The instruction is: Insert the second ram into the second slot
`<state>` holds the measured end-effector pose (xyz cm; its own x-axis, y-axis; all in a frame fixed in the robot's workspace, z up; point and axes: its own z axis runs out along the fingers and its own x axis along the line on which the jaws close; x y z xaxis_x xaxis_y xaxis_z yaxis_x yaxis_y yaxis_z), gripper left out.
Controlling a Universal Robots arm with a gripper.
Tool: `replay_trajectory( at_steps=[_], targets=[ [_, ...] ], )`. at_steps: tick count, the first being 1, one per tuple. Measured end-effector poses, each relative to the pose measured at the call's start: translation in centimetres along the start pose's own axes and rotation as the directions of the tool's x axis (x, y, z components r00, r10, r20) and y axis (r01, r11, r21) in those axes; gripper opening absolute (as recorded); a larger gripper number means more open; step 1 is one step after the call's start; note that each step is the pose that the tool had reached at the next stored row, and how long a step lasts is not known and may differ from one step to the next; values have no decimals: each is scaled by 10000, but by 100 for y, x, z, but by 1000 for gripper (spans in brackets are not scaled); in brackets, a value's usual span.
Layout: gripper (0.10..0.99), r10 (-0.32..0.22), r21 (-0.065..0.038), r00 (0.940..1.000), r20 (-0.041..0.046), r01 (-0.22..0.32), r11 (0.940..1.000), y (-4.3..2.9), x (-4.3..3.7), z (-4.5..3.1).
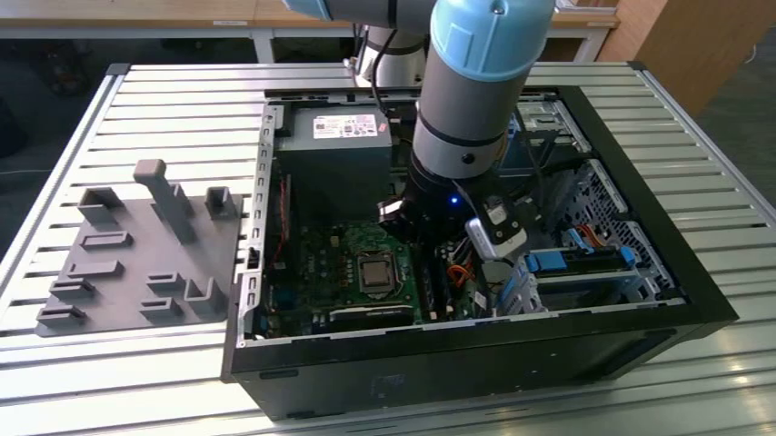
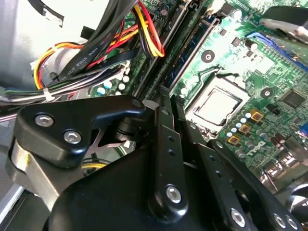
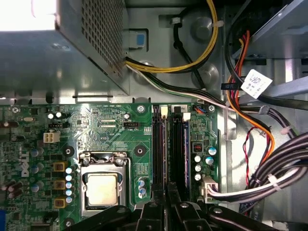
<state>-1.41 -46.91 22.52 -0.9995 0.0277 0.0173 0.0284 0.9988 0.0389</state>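
My hand point(image 3: 166, 204) is down inside the open computer case point(image 1: 679, 272), right over the memory slots point(image 3: 168, 144) that run beside the processor socket point(image 3: 103, 185) on the green motherboard point(image 3: 106, 130). In both wrist views my fingers point(image 2: 166, 144) stand narrow, drawn close together with only a thin gap, and their tips sit at the near end of the slots. I cannot tell whether that gap grips anything.

The second ram point(image 3: 179, 149) looks to me to be the dark stick lying along the slot nearer the cable side, with another stick in the slot just beside it toward the processor. From the first wrist view I judge it is already in its channel, directly ahead of my fingertips, but whether it is fully seated and its end latches have closed I cannot make out.

My worry is uneven pressure. If I bear down on one end, the stick may tilt, leave the far end proud and strain the slot or board. A small offset sideways would land my tips on the neighbouring stick instead. The bundle of cables point(image 3: 269, 168) hangs close to my hand and could snag my knuckles. The case rests on a slatted surface point(image 1: 182, 109) beside a grey fixture tray point(image 1: 134, 254).
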Motion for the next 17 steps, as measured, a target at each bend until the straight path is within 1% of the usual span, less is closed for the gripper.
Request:
replay_trajectory(
  at_steps=[2,3,4,5,8,17],
  targets=[
    [184,0,0,10000,0,0,10000,1,0,-30],
    [184,0,-2,10000,0,0,10000,2,0,-30],
    [173,1,-2,10000,0,-1,10000,2,0,-30],
    [106,4,-2,10000,0,-4,10000,2,0,-30],
    [102,10,-1,10000,0,-10,10000,1,0,-28],
    [102,10,4,10000,13,-10,10000,-3,-1,45]
  ],
)
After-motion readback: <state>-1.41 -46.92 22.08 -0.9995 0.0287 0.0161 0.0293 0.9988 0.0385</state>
